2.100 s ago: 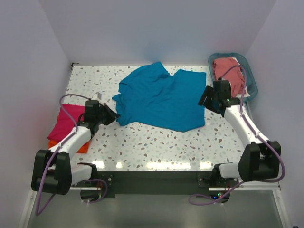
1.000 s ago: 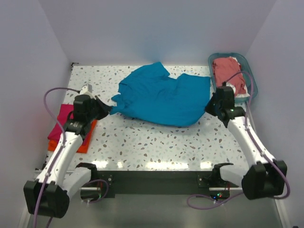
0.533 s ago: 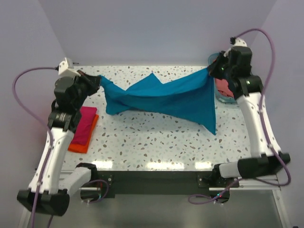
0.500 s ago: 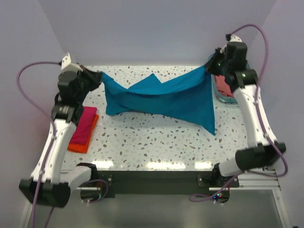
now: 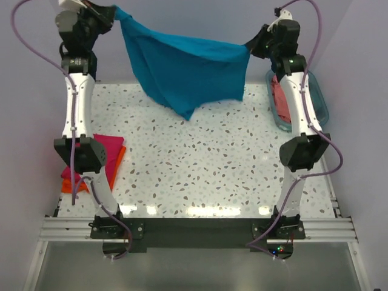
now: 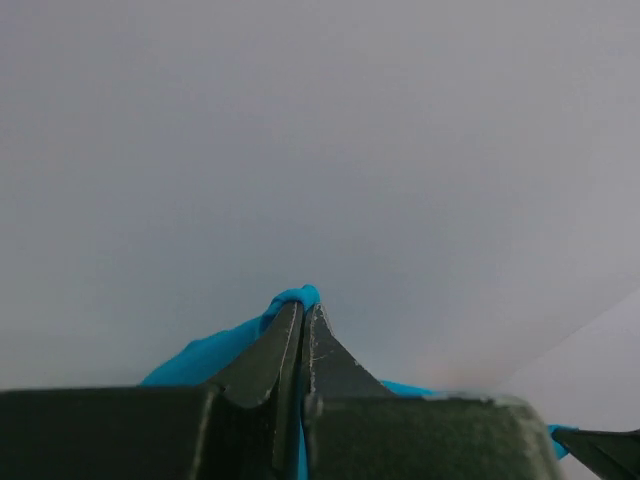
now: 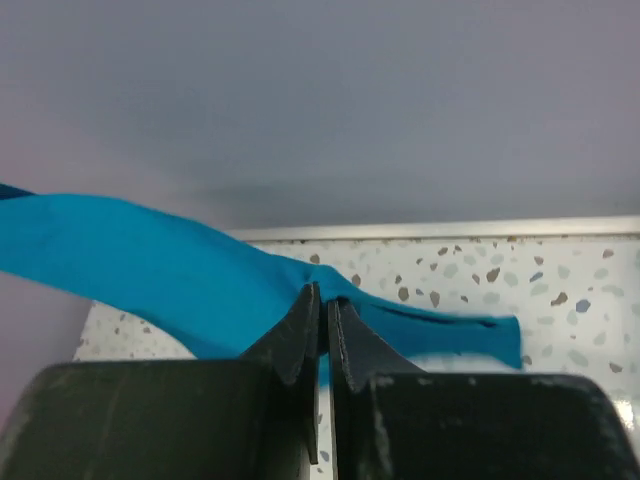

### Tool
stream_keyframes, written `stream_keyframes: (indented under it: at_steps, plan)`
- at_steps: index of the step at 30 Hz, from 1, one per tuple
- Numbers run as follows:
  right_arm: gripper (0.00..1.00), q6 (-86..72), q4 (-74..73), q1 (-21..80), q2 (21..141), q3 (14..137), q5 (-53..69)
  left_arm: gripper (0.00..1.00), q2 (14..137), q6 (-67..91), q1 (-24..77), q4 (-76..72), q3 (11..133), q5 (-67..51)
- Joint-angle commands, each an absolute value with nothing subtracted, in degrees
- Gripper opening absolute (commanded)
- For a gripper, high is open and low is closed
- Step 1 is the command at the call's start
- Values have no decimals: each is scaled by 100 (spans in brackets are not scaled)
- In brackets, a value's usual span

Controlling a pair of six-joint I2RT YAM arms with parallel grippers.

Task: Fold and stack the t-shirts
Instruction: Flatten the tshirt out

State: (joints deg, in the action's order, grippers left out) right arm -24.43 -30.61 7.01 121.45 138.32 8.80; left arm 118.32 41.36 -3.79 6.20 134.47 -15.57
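The teal blue t-shirt (image 5: 182, 66) hangs stretched in the air high above the table, held by two corners. My left gripper (image 5: 111, 13) is shut on its left corner, with blue cloth (image 6: 300, 297) poking past the fingertips. My right gripper (image 5: 250, 45) is shut on the right corner, the cloth (image 7: 150, 265) trailing left from the jaws. The shirt's lowest point (image 5: 186, 114) dangles over the back of the table. A folded hot pink t-shirt (image 5: 112, 148) lies on an orange t-shirt (image 5: 115, 167) at the left edge. A salmon-red t-shirt (image 5: 280, 91) sits in the basket.
A teal plastic basket (image 5: 318, 106) stands at the back right corner. The speckled table (image 5: 206, 163) runs to white walls at the back and both sides. Both arms stand upright, the left (image 5: 76, 85) and the right (image 5: 297, 103), with purple cables looping above.
Both arms have risen steeply, lifting the teal blue t-shirt off the table until it hangs free between the grippers. The left grip has stayed shut, and the right has closed.
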Motion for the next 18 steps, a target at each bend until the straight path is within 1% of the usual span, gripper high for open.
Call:
stream_keyframes:
  at_steps: [1, 4, 5, 7, 8, 9, 10, 11, 12, 13, 14, 15, 16, 17, 18]
  plan:
    - [0, -2479, -1907, 589, 11057, 13719, 1037, 0, 10593, 4237, -589, -632, 13310, -1987]
    - [0, -2461, -2214, 484, 11039, 13650, 1204, 0, 9863, 3999, -598, -738, 12150, -1986]
    - [0, -2452, -2328, 475, 11039, 13597, 1256, 0, 9513, 3956, -580, -825, 11433, -1952]
    - [0, -2417, -2653, 422, 10960, 13116, 1397, 0, 9134, 4008, -589, -931, 10648, -2004]
    - [0, -2400, -2672, 413, 10734, 12800, 1484, 0, 8749, 3990, -580, -1010, 9843, -2021]
    - [0, -2382, -2689, 404, 10627, 12092, 1572, 0, 8545, 3990, -571, -1019, 9426, -1969]
    - [0, -2373, -2707, 387, 10461, 11685, 1608, 0, 8334, 4069, -571, -1037, 8996, -1943]
    - [0, -2364, -2707, 387, 10320, 11263, 1608, 0, 7897, 4113, -571, -1142, 8130, -1942]
    - [0, -2382, -2690, 369, 10005, 10406, 1652, 0, 7684, 4192, -536, -1143, 7704, -1934]
    - [0, -2399, -2646, 369, 9854, 9954, 1678, 0, 7464, 4192, -510, -1125, 7282, -1899]
    - [0, -2426, -2611, 369, 9731, 9523, 1714, 0, 7009, 4288, -475, -1064, 6442, -1829]
    - [0, -2521, -2541, 369, 9486, 9118, 1723, 0, 6779, 4324, -388, -1046, 6025, -1680]
    - [0, -2549, -2488, 369, 9388, 8349, 1697, 0, 6541, 4394, -335, -976, 5629, -1557]
    - [0, -2566, -2470, 369, 9300, 8010, 1653, 0, 6087, 4455, -247, -723, 4903, -1416]
    - [0, -2575, -2452, 378, 9203, 7450, 1618, 0, 5856, 4508, -220, -642, 4521, -1293]
